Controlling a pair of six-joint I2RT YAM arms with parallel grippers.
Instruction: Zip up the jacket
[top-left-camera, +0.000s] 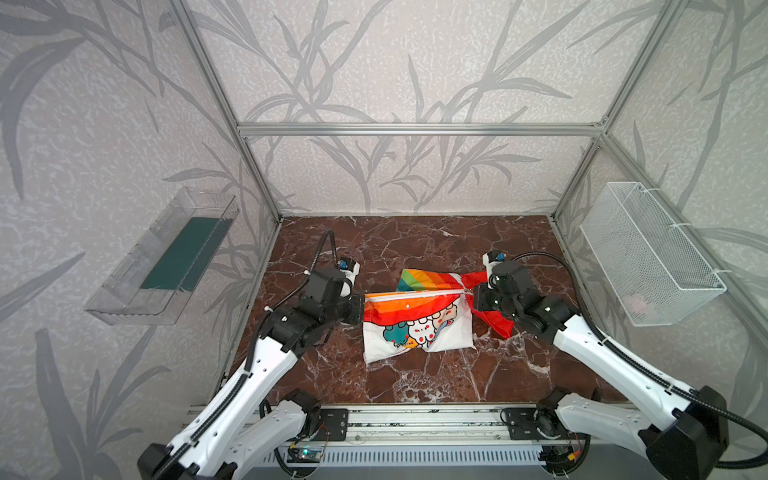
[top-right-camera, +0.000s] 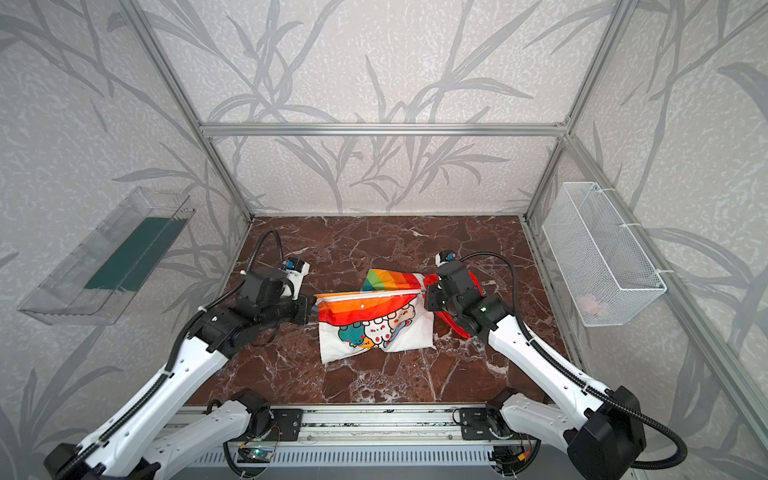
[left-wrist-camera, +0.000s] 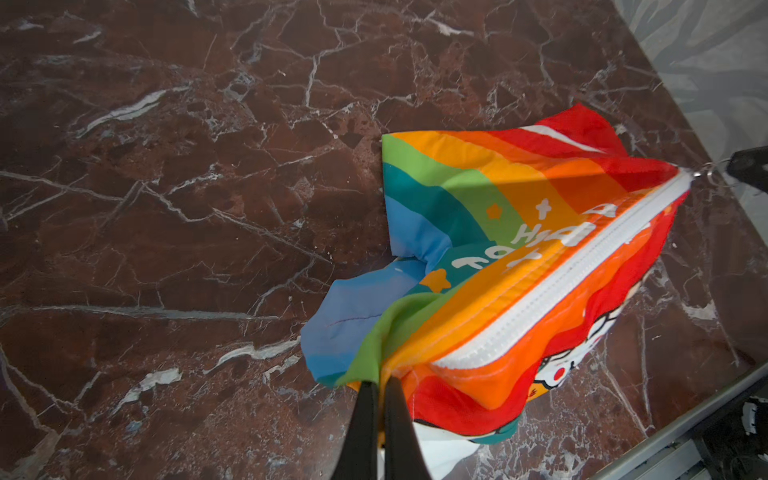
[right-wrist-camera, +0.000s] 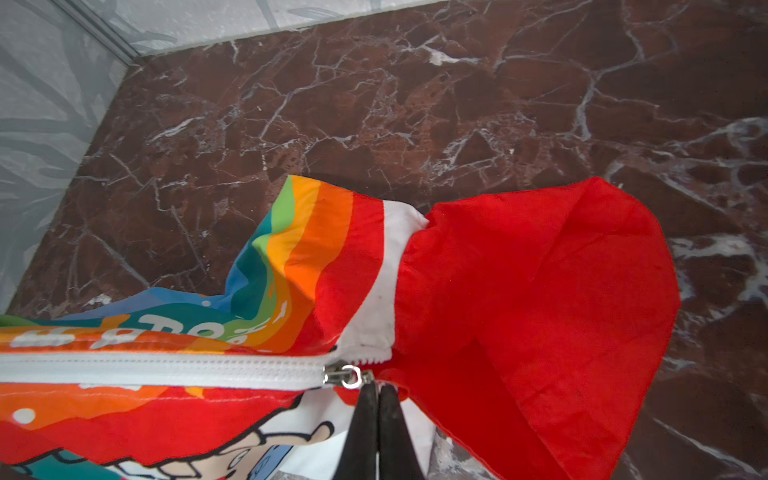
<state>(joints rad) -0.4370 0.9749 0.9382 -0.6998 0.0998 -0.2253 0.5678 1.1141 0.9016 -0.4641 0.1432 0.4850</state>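
- A robot lab test cell, I'd say: aluminium frame boxing everything in.
- Leaf-print panels for walls, marble-look tabletop.
- Left arm and right arm bolted to a rail, circuit board exposed.

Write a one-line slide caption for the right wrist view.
Right gripper pinching the zipper pull at the collar of the jacket; white zipper closed, red hood spread over the marble table.

Red-brown veined marble tabletop, rainbow-striped jacket near its middle.
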